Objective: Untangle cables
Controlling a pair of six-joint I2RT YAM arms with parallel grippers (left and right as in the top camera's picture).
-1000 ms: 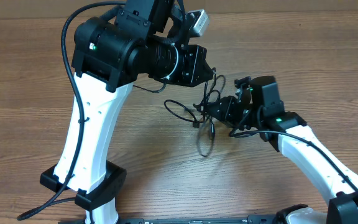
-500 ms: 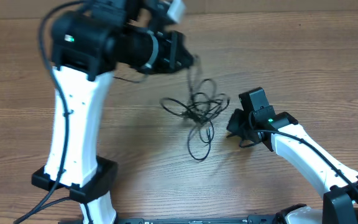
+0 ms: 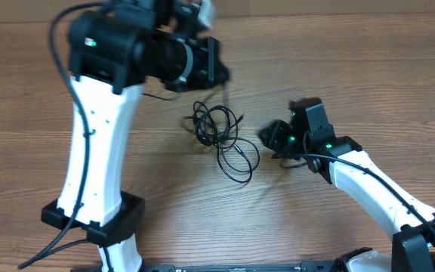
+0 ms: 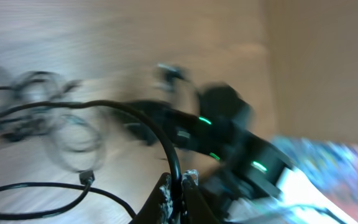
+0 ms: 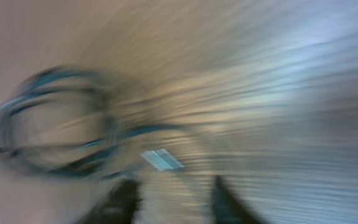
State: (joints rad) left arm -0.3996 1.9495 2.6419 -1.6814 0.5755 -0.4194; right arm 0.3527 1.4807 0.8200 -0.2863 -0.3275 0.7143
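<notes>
Cables (image 3: pixel 216 132): dragged toward 9 o'clock across the surface (image 3: pixel 368 68) within the last second, now lying as one loose clump near the centre, a wide loop trailing off at 5 o'clock. Hauled there by the left tool (image 4: pixel 178 186), clamped tight on a single strand leading out of the clump toward 12 o'clock. Let go by the right tool (image 3: pixel 266 136), buried in the knot a second ago, now moving fast just off the clump at 3 o'clock, touching nothing, jaws seemingly parted with nothing between them in the badly smeared wrist view. Reads as a tug and release, not a clean separation: loops spread somewhat wider, yet no cord lying free of the others. Probably calls for a fresh hold on another strand and a pull back toward 3 o'clock.
</notes>
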